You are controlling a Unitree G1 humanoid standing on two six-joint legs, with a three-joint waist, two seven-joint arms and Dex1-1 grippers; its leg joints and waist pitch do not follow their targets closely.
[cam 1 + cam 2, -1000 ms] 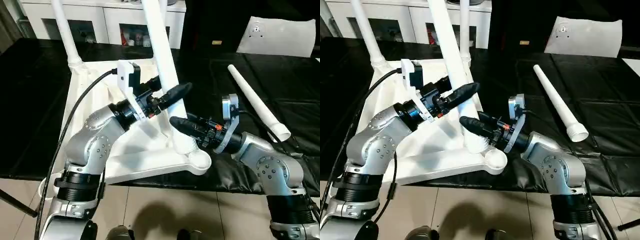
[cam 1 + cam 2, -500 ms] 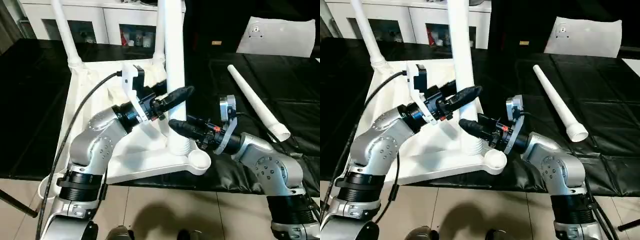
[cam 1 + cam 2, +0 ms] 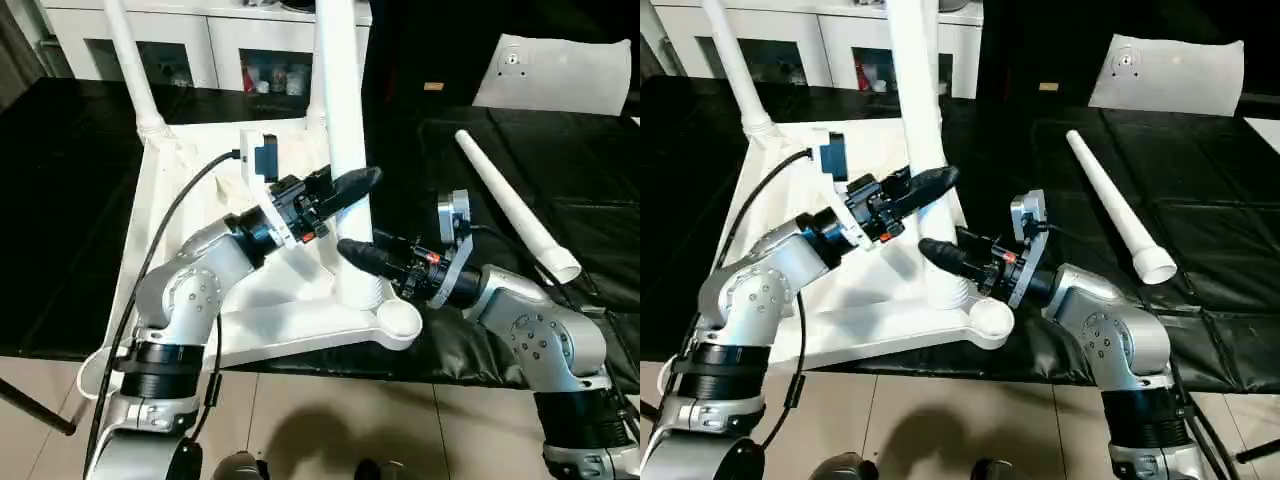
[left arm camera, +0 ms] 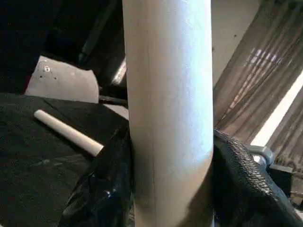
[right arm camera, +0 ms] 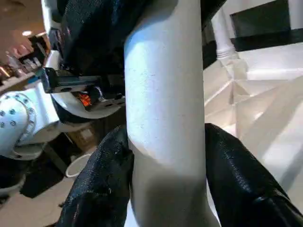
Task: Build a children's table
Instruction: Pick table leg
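I have both hands clamped on the upright leg [image 3: 340, 130], left hand [image 3: 345, 190] above right hand [image 3: 362, 255], steadying it square in the near corner socket [image 3: 365, 295] of the upturned tabletop [image 3: 190, 200] so it seats.

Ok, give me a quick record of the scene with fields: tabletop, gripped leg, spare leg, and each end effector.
tabletop: white tabletop lies underside up on the black surface
gripped leg: leg stands nearly upright in the near right corner socket
spare leg: loose leg lies on the black surface to the right
left end effector: left end effector shut on the leg
right end effector: right end effector shut on the leg, lower down
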